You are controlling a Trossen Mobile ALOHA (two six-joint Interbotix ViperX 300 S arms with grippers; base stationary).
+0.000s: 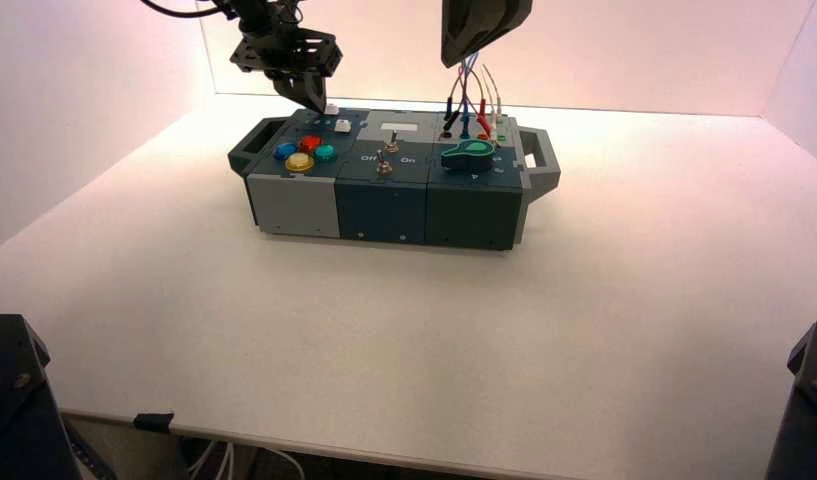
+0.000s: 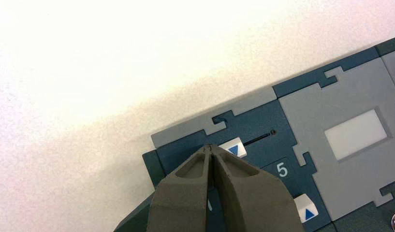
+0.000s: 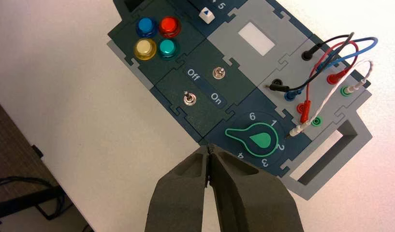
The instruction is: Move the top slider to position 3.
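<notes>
A white table (image 1: 404,320) carries the box (image 1: 394,175), which stands on its far half, flat.

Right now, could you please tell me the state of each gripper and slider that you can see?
left gripper: shut, tips beside the top slider
top slider: partway along its slot
lower slider: near the 5
right gripper: shut, hanging above the box
</notes>
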